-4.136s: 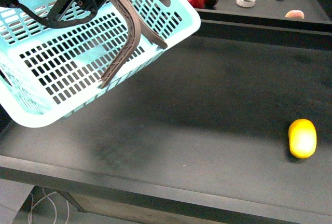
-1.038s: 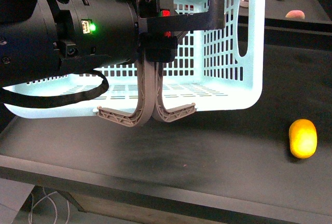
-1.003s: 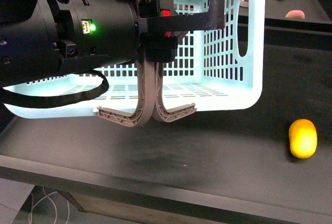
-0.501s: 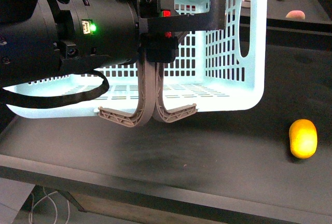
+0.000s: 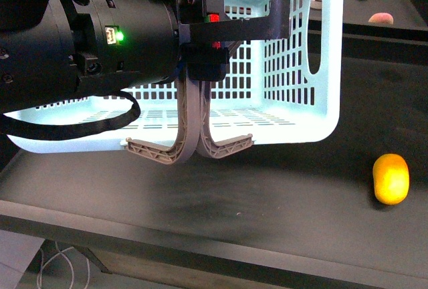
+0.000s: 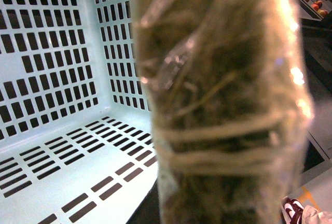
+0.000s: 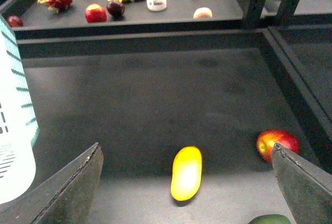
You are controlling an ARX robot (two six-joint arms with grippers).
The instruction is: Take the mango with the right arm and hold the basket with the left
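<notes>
Since the frame four seconds back, the basket [image 5: 331,88] has swung from a tilt at upper left to centre frame, with the left arm [image 5: 80,41] now filling the near left. Nothing has visibly shifted in the last half second.

Nearest, the left arm shows a green light [image 5: 119,35] and a looped cable [image 5: 73,128]. The left gripper [image 5: 199,55] is clamped on the two handles [image 5: 190,128], which are pressed together. In the left wrist view one handle [image 6: 223,105] is a close blur before the basket's slotted interior [image 6: 62,79]. Whether the basket touches the table [image 5: 267,195] cannot be told.

The right gripper [image 7: 185,151] hangs with its fingers [image 7: 78,182] spread wide, holding nothing.

The mango [image 5: 391,178] lies on the table at the near right, well apart from the basket. In the right wrist view the mango [image 7: 187,173] lies between the spread fingers, untouched, with a red apple [image 7: 277,143] near it.

Farthest, a back shelf [image 7: 171,14] carries assorted fruit.
</notes>
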